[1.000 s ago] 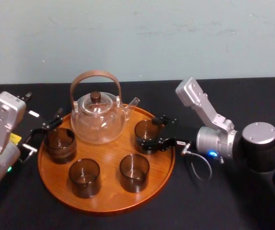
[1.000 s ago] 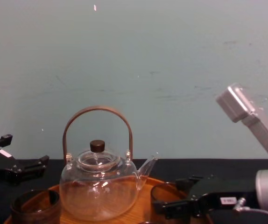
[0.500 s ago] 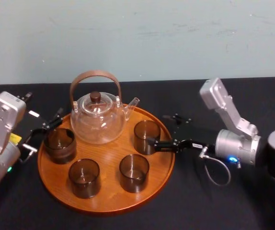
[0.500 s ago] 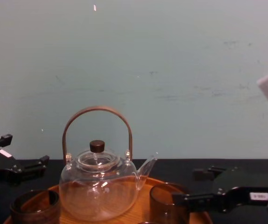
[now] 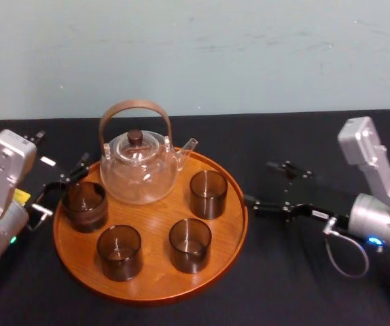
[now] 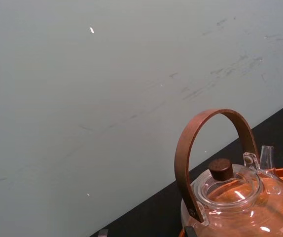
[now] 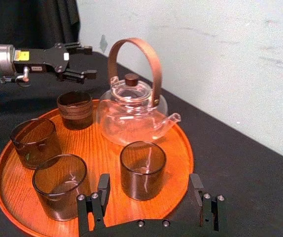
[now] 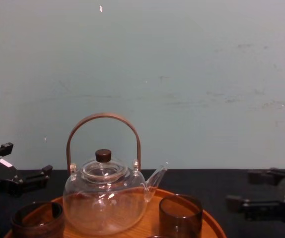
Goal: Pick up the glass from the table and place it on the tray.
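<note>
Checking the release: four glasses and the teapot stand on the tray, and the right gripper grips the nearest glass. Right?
No: the head view shows the right gripper open, right of the tray, apart from that glass. The rest holds.

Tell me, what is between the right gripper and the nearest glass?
In the head view, only the tray's wood and rim, then bare table, lie between the right gripper and that glass.

Clear glass teapot [image 5: 139,173], upright, arched brown handle, dark lid knob, spout pointing right. Pale scuffed wall [image 5: 249,54] behind.
</note>
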You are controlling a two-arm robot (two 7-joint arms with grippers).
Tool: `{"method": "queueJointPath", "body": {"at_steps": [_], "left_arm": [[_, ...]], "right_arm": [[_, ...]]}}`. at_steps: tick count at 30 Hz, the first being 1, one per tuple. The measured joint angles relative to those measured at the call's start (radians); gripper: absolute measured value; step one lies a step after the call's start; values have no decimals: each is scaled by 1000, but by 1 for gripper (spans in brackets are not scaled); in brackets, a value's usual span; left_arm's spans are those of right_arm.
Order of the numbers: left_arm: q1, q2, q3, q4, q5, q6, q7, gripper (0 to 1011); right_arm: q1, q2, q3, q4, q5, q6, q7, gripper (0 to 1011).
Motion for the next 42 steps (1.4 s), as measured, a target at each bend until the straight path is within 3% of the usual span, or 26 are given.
{"method": "queueJointPath", "body": {"at_steps": [4,10,14,21,30,42], "left_arm": [[0,0,0,0,0,0,0,1001],[0,0,0,0,0,0,0,1001],[0,0,0,0,0,0,0,1001],[0,0,0,0,0,0,0,1001],[0,0,0,0,0,0,0,1001],[0,0,0,0,0,0,0,1001]], "right_arm": [[-52,24,40,-39,14,-21,-37,1002],[-113,23,94,-72,14,-53,-112,1002],[-161,-1,138,-91,-8,-76,-200,1003],[-206,-50,179,-99,-50,-101,-309,1003],[-214,-118,206,-75,-95,-117,-388,1002],[-177,-161,205,-33,-134,-107,-388,1002]]}}
